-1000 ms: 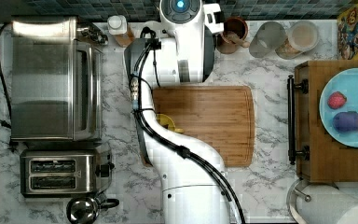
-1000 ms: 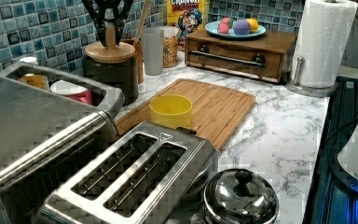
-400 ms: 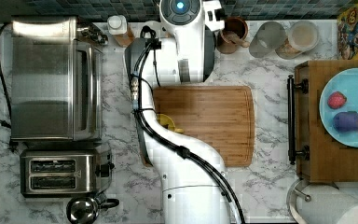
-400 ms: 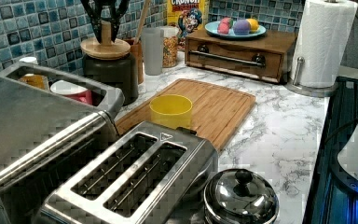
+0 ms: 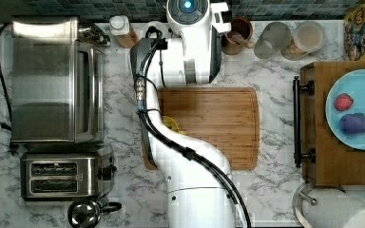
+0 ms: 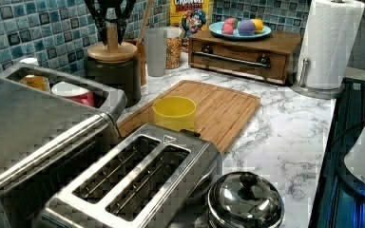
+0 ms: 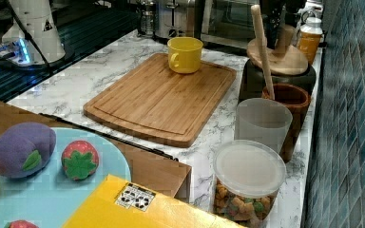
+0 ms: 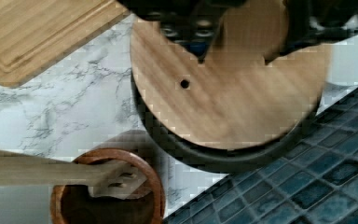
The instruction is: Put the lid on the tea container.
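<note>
Evidently we were at the seating step. The gripper (image 6: 112, 27) had its fingers (image 6: 100, 20) closed on the upright wooden knob of the lid (image 6: 112, 52). That round wooden disc lay level on top of the tea container (image 6: 114, 78). The dark tin stood at the back edge of the marble countertop (image 6: 285, 133), against the tiled wall and just beside the brown wooden cup (image 8: 106, 198).

In the wrist view the tin's black rim (image 8: 223, 158) showed along one side of the disc only. We judged the lid might sit slightly off centre, though we could not tell whether it was fully down.

To do this well, we would:
- centre the disc until the rim showed evenly all round,
- press straight down without tilting,
- open the fingers and lift vertically, keeping clear of the wooden utensil (image 7: 262, 47) leaning in the cup.
</note>
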Controlling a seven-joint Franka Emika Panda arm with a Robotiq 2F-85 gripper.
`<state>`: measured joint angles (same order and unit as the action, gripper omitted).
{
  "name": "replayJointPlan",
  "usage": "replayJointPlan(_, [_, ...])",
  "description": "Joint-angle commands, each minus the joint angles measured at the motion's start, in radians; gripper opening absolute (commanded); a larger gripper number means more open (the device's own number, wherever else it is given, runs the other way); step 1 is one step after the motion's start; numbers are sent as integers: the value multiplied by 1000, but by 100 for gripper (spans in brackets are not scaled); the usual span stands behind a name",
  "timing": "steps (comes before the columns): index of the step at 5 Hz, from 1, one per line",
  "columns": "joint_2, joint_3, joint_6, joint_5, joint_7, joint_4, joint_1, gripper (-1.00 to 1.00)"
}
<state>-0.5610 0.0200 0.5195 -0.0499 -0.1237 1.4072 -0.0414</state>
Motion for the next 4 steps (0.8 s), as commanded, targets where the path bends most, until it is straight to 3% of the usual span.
replayJointPlan(1, [82, -18, 65, -15, 12, -127, -32, 100])
replayJointPlan(4, [116, -13, 67, -16, 27, -78, -24, 100])
